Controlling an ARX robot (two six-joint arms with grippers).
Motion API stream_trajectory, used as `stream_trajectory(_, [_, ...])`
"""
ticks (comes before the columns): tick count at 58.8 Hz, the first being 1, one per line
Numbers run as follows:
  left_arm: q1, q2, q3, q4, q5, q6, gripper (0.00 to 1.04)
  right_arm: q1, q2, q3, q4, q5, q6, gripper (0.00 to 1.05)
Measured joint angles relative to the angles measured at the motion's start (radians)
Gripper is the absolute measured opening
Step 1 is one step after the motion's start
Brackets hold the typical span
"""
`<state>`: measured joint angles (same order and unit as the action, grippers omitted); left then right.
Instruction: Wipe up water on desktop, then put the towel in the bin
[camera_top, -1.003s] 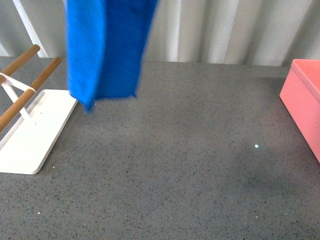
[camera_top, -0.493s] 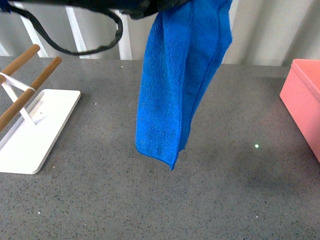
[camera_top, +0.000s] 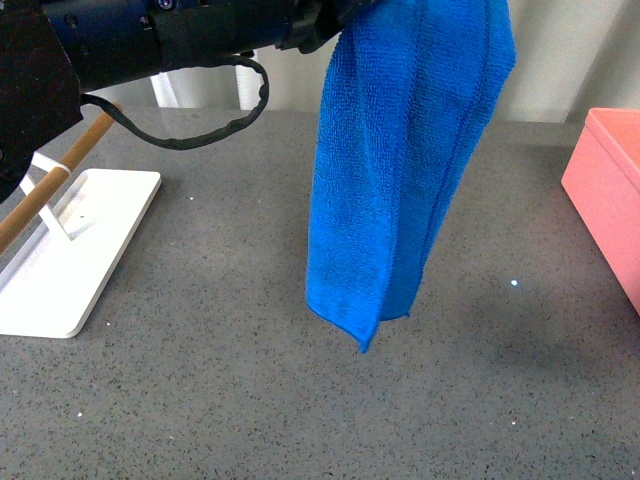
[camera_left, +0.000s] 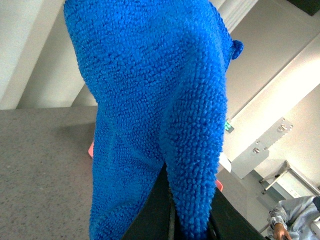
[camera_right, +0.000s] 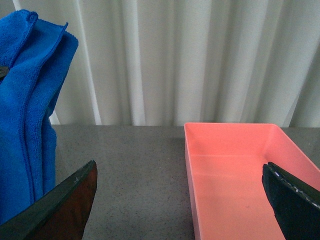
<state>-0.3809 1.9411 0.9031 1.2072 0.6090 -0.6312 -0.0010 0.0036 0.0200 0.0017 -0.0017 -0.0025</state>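
Observation:
The blue towel hangs in long folds from my left gripper, which is shut on its top edge at the top of the front view. Its lower corner hangs just above the grey speckled desktop near the middle. In the left wrist view the towel fills the middle of the frame and wraps the black jaws. The pink bin stands at the right edge. In the right wrist view my right gripper is open, its fingers wide apart over the bin, with the towel to one side.
A flat white stand with wooden bars sits at the left of the desktop. My left arm and its black cable cross the top left. White curtains hang behind the desktop. A small bright speck lies on the desktop right of the towel.
The towel has swung from the far left to the middle and slightly further right, and my left arm has come into view at the top left.

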Motion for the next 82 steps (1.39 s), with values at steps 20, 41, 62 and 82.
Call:
stream_trajectory(20, [-0.029,0.003,-0.024,-0.037,0.05,0.045,0.04,-0.135,0.257,0.128,-0.194,-0.349,-0.014,0.98])
stream_trajectory(41, [-0.035,-0.025,-0.017,-0.086,0.048,0.132,0.04,-0.12,0.928,0.389,0.2,-0.539,-0.126,0.98])
stream_trajectory(62, [-0.072,-0.063,0.012,-0.105,-0.016,0.103,0.04,0.201,1.192,0.266,0.56,-0.497,-0.266,0.98])
stream_trajectory(82, [-0.082,-0.102,0.014,-0.117,-0.035,0.065,0.04,0.216,1.36,0.246,0.76,-0.439,-0.277,0.98])
